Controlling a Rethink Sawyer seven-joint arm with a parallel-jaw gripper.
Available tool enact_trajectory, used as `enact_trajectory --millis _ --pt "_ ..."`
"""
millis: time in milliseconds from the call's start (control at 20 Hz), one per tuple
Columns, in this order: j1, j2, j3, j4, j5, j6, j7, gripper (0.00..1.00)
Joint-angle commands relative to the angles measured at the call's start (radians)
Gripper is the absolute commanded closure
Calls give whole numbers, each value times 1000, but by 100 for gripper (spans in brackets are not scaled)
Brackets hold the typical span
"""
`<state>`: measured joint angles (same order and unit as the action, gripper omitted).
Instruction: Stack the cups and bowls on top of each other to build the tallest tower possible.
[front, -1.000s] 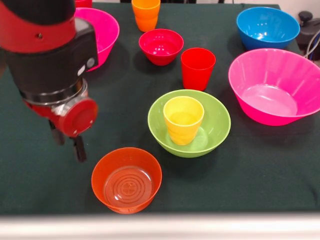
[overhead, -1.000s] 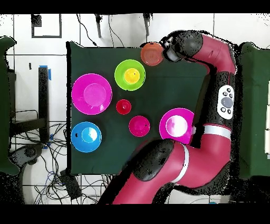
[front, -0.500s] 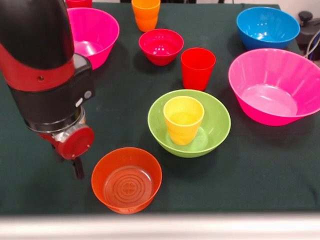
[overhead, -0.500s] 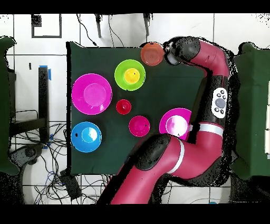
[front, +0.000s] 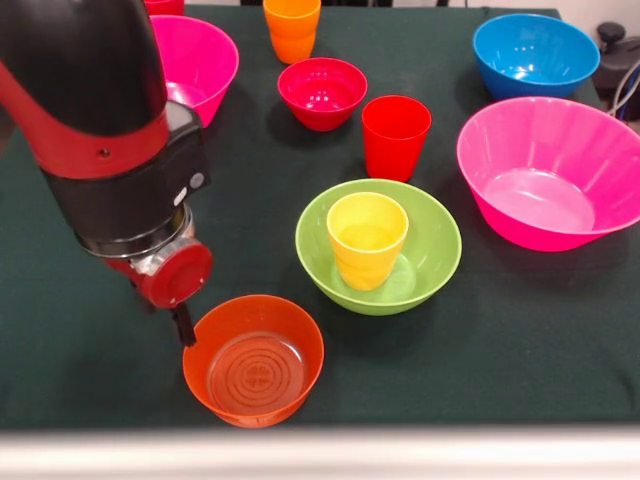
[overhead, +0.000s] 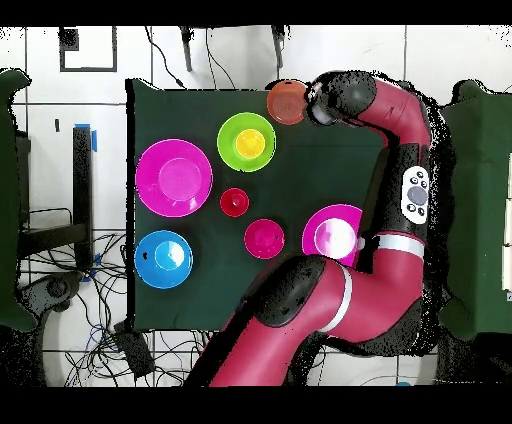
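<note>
Working across the front view from the left, I have the tool (front: 180, 325) low at the left rim of the orange bowl (front: 254, 360), which sits upright near the front edge of the tabletop (front: 80, 340). Only one dark finger shows below the red wrist disc, at or just outside the rim, so I cannot tell whether the tool is spread or pressed together, nor whether it touches the bowl. I judge the step in hand to be the approach for a rim grasp on this bowl.

Next right stands the tower so far: the lime-green bowl (front: 430, 255) with the yellow cup (front: 367, 240) standing upright inside it, both mouths up. The orange bowl also opens upward, ringed flat bottom down, its axis vertical. Being round, it favours no direction across the tabletop.

The next move, as I read it, calls for one finger inside the rim and one outside, a firm pinch on the wall, a lift clear of the green bowl's rim, then a carry right to the yellow cup. The bowl is wider than the cup's mouth, so it will need centring or it may tip.

Further back, the crimson bowl (front: 322, 92), orange cup (front: 291, 28), red cup (front: 395, 136), big pink bowl (front: 545, 175) and blue bowl (front: 535, 55) stand apart, unstacked.
</note>
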<state>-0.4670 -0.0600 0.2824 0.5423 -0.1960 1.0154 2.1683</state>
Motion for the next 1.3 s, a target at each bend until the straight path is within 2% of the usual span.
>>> enact_trajectory --millis 50,400,500,750,1000,1300 --pt "1 -77 59 92 9 119 -260 0" --pt "14 18 90 -11 -21 66 -271 0" --pt "16 33 90 -11 -27 33 -275 0" --pt "19 41 91 -7 -18 27 -266 0" --pt "30 11 81 43 0 26 -231 0" --pt "48 40 78 1 -13 30 -209 0"
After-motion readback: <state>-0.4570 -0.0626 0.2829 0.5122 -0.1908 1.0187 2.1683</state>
